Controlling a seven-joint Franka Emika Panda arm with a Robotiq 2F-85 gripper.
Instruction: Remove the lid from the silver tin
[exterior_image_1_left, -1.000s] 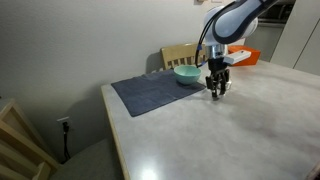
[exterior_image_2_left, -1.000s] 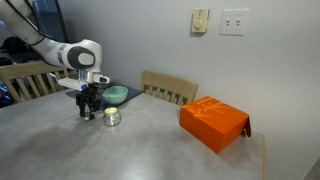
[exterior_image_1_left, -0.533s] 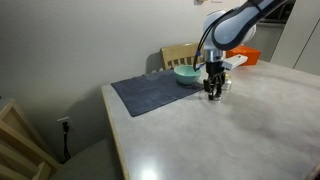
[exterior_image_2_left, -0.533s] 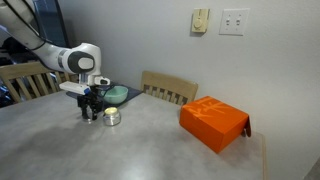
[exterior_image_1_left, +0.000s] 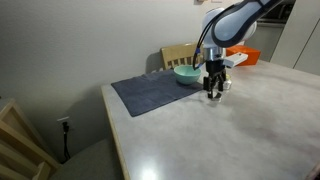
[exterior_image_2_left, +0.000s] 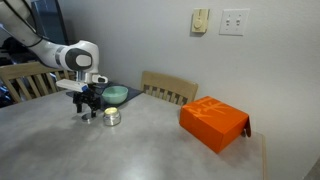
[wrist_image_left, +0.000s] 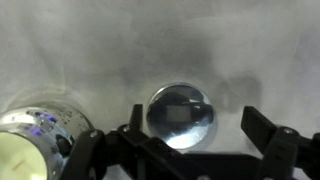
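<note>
Hovering low over the table (exterior_image_1_left: 200, 140), the gripper (wrist_image_left: 196, 132) has its jaws spread wide and grips nothing. In the wrist view the lid (wrist_image_left: 182, 114) lies flat on the tabletop between the two fingers. It sits closer to the finger at 9 o'clock, with a clear gap to the finger at 3 o'clock. Contact with the nearer finger cannot be confirmed.

The silver tin (wrist_image_left: 35, 140) stands at 8 o'clock from the lid, near it, with a strip of bare table between them. Its mouth is uncovered and shows a pale interior. In an exterior view the tin (exterior_image_2_left: 112, 117) is just beside the gripper (exterior_image_2_left: 87, 113), at 3 o'clock.

**Edges and free room**
- In an exterior view the gripper (exterior_image_1_left: 214, 90) works well inside the table edges.
- Bare tabletop extends from 3 to 7 o'clock of it.
- The dark mat (exterior_image_1_left: 155, 92) borders it at 9 o'clock.
- The teal bowl (exterior_image_1_left: 186, 73) rests on the mat at 10 o'clock.
- The orange box (exterior_image_2_left: 214, 122) lies well apart at 1 o'clock, close to the table's far corner.
- A wooden chair (exterior_image_2_left: 168, 88) stands against the far edge.

**Count**
- Lid: one
- Tin: one
- Bowl: one
- Mat: one
- Orange box: one
- Gripper: one
</note>
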